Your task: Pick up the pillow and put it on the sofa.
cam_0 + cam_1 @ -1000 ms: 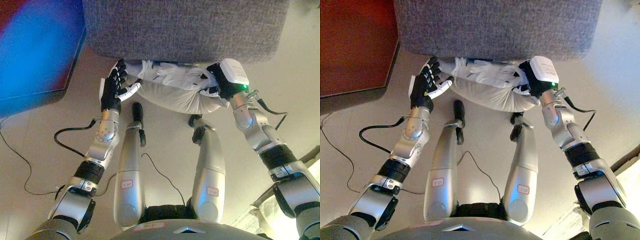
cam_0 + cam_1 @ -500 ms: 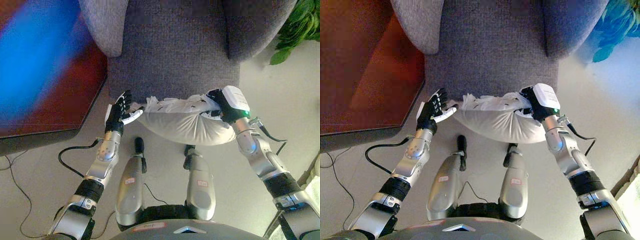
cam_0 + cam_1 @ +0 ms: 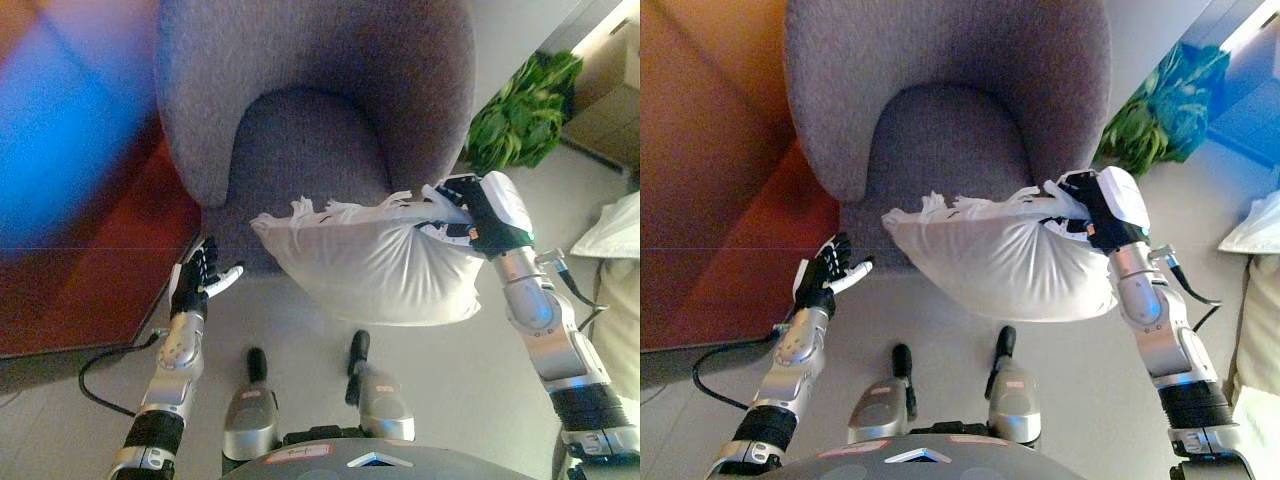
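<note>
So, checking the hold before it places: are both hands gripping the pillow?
No, only the right hand clutches the pillow; the left hand hangs open, apart from it.

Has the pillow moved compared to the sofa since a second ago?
Yes. The pillow was on the floor against the sofa's base; now the right hand holds it up by one edge, before the seat.

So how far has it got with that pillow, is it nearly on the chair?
Done: the white pillow is off the floor. In hand: the right hand grips its bunched top corner, so it hangs in front of the grey sofa seat; the left hand is open beside it, holding nothing. Left: carry it over the seat and let go.
</note>
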`<state>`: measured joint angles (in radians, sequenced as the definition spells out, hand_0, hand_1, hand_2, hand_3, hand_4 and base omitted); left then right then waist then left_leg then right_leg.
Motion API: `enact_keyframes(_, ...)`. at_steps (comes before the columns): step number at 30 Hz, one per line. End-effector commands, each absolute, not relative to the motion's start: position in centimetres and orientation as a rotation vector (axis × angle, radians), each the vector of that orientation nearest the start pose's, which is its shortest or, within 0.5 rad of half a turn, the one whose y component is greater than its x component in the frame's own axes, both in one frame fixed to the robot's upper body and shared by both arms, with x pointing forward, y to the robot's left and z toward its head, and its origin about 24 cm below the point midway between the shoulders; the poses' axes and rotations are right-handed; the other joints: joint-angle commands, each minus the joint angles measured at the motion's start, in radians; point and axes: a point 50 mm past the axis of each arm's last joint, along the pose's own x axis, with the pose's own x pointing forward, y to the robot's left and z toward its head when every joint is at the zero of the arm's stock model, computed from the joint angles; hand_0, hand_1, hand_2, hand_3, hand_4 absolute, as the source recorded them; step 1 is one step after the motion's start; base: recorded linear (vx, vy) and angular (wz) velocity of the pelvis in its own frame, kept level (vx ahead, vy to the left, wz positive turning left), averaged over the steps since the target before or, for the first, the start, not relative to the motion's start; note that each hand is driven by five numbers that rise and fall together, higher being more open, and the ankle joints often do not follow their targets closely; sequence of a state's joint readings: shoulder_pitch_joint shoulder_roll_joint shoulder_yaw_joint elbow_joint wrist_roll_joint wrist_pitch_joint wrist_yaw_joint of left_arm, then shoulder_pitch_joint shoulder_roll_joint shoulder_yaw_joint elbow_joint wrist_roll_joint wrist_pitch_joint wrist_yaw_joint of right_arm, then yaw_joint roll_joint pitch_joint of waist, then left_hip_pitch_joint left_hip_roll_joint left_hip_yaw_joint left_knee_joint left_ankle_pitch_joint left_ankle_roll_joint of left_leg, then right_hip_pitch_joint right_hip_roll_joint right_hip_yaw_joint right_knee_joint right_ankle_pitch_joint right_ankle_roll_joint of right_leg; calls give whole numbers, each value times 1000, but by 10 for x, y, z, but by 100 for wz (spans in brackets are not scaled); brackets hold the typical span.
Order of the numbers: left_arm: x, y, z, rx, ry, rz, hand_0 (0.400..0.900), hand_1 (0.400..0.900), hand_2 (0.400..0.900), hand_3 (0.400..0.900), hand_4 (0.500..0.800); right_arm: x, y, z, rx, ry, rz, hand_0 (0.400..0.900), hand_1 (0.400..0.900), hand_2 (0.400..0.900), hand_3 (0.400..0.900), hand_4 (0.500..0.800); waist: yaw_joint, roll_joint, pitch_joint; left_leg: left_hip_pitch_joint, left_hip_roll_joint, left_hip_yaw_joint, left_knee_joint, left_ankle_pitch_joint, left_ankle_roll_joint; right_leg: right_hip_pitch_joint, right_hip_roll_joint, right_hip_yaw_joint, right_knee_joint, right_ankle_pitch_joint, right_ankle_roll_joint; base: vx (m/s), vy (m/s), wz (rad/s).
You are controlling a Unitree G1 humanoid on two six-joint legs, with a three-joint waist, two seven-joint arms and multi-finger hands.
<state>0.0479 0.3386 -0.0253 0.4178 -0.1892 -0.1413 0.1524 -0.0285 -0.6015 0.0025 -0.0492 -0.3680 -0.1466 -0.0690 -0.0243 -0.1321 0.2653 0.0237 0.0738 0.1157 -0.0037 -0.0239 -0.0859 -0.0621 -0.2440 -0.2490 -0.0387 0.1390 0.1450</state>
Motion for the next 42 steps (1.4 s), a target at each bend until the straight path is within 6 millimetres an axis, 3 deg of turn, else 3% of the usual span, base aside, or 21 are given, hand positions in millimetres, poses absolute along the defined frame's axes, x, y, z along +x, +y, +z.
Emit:
enact_keyframes(1,220,249,-27,252,261,205,900,900,900,900,800,246,-235,202,-801,-747,-167,400,400,400,400,500,-3,-8,-173,-11,13,-7,-35,17,17,-11,-65,-12,-3,102,103,30,1,9)
enact_keyframes(8,213,253,-31,225,286,215,900,900,900,900,800,245,-239,226,-712,-853,-205,400,400,400,400,500,5,-17,-179,-5,29,-12,-39,25,6,-2,-50,-21,-7,89,95,43,-21,7)
enact_keyframes(16,210,255,-35,201,312,213,900,900,900,900,800,259,-246,242,-733,-849,-207,400,400,400,400,500,35,-30,-164,-18,53,-28,-39,40,-17,10,-33,-46,-9,64,82,52,-53,14)
enact_keyframes(21,208,257,-35,193,315,205,900,900,900,900,800,286,-258,266,-806,-812,-230,400,400,400,400,500,70,-45,-145,-39,76,-47,-37,54,-35,11,-13,-64,-16,51,70,40,-86,15)
enact_keyframes(28,202,261,-34,143,315,189,900,900,900,900,800,351,-288,330,-887,-619,-372,400,400,400,400,500,155,-72,-113,-73,108,-93,-43,87,-57,16,26,-90,-36,38,49,16,-100,20)
enact_keyframes(29,204,262,-32,137,307,188,900,900,900,900,800,359,-295,335,-881,-564,-411,900,900,900,900,800,171,-75,-108,-80,112,-103,-43,93,-61,15,32,-95,-38,36,47,-7,-93,23)
enact_keyframes(34,213,258,-27,143,288,139,900,900,900,900,800,374,-319,330,-820,-357,-526,900,900,900,900,800,221,-78,-100,-95,126,-144,-42,103,-66,36,53,-123,-44,21,40,19,-74,25)
enact_keyframes(42,216,256,-29,176,307,111,900,900,900,900,800,378,-308,319,-793,-389,-517,900,900,900,900,800,234,-75,-114,-77,120,-166,-27,84,-58,75,52,-141,-44,12,39,10,9,7)
